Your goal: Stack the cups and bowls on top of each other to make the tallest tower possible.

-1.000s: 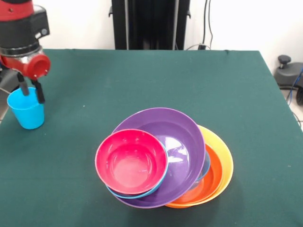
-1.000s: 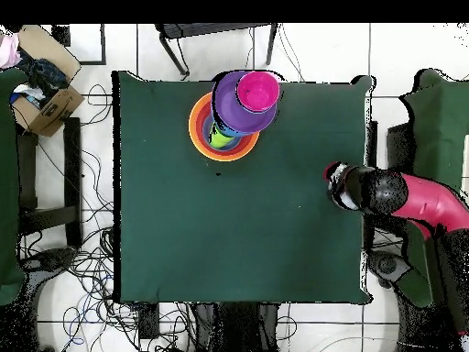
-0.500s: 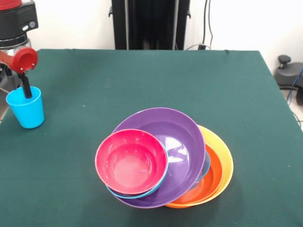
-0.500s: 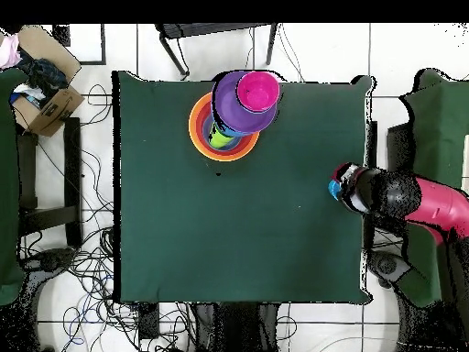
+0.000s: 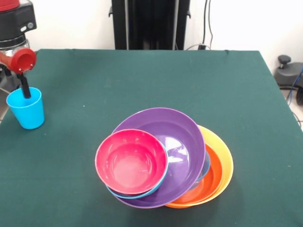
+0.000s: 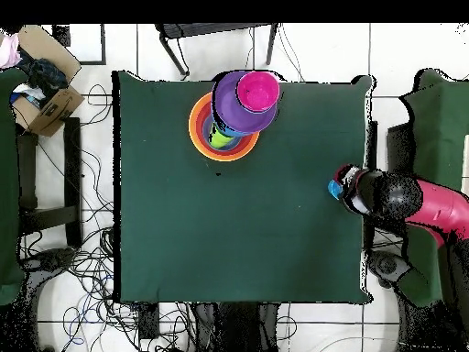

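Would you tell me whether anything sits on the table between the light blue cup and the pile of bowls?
Nothing visible does. Bare green table lies between the light blue cup and the tower. One finger of the gripper reaches into the cup.

green table (image 5: 142, 80) | blue cup (image 5: 26, 109) at edge | bowl tower (image 5: 165, 158) near front

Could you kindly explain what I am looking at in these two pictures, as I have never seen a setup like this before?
This is a red and black robot arm working at a green table. One picture faces the robot across the table; the other looks straight down from above. The arm's gripper reaches into a light blue cup at the table's edge, one dark finger inside it; whether it grips is unclear. Elsewhere sits a lopsided pile of bowls: a pink-red bowl on a purple bowl, over orange bowls. From above, something lime green peeks out.
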